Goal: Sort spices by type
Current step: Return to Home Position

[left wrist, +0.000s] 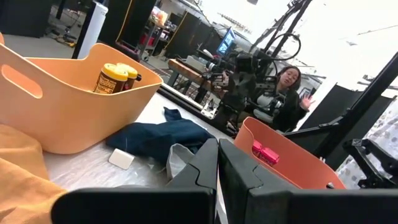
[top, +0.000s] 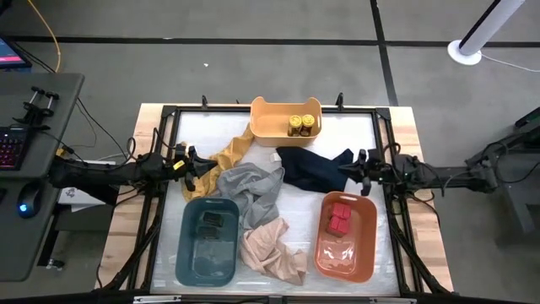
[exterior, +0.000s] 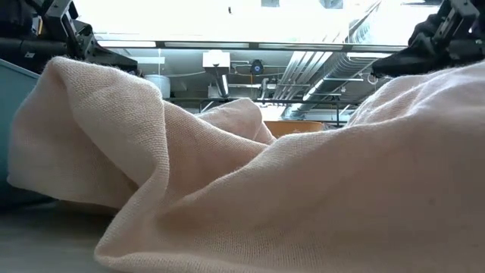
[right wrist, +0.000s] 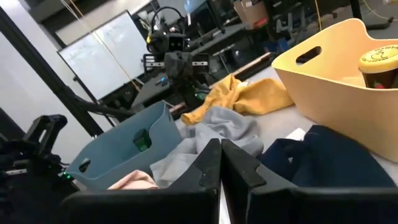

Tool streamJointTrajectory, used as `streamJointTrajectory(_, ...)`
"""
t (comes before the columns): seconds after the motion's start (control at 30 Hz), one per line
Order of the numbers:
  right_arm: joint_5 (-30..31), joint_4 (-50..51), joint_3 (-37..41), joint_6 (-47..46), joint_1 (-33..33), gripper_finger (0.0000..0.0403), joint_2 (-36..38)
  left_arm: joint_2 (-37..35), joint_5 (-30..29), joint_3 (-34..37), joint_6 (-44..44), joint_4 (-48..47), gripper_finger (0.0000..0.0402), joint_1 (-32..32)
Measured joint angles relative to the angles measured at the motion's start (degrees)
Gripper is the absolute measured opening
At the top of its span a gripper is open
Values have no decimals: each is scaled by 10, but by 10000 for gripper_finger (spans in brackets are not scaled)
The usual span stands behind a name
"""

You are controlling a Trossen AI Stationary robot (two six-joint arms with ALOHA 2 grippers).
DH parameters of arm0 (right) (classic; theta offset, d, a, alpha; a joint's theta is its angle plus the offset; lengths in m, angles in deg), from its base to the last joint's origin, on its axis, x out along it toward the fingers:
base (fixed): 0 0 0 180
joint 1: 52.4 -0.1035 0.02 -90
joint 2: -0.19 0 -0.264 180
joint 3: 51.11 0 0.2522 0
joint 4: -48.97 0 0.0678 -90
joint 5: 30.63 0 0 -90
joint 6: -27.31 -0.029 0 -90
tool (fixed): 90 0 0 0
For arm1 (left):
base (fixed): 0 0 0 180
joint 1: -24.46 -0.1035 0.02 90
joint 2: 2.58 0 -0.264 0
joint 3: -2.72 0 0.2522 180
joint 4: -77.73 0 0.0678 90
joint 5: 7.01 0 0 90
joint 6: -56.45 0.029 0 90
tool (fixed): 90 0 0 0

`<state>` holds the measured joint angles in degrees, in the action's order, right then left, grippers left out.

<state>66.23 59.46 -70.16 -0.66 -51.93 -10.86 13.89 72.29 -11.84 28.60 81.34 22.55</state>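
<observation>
**High view.** The visible spices lie sorted: yellow-lidded jars in the yellow bin, red tins in the red bin, and dark tins in the blue bin. No container shows loose on the desk, though the pink cloth or the grey cloth could hide one. The step in hand is judged to be retraction to home.

Procedure: draw each arm back along its own side, raised clear of the bin rims, with nothing dragged. The mustard cloth and the navy cloth lie well below the fingertips, clear of snagging.

Pose: the left claw sits above the mustard cloth's edge on the desk's left side. The right claw sits above the navy cloth's edge on the right side. Both arms extend level and point at each other, well apart.

**Low view.** The pink cloth fills the foreground and hides what the bins hold. Dark arm parts show at both upper corners, above the cloth.

**Left wrist view.** The left claw is clenched, its fingers pressed together, and it grasps nothing. Ahead lie the yellow bin with its jars, the navy cloth, and the red bin with the red tins. A person shows beyond the desk.

**Right wrist view.** The right claw is likewise clenched and empty. Ahead lie the blue bin with one of the dark tins visible inside, the grey cloth, the mustard cloth and the yellow bin.
</observation>
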Motion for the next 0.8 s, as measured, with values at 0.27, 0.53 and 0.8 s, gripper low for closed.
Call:
streamJointTrajectory(0.27,-1,-81,47,33,0,0,0,0,0,0,0,0,0,0)
streamJointTrajectory(0.53,-3,-55,47,56,0,0,-1,0,0,0,0,0,0,0)
streamJointTrajectory(0.8,-11,18,47,36,0,0,-14,0,0,0,0,0,0,0)
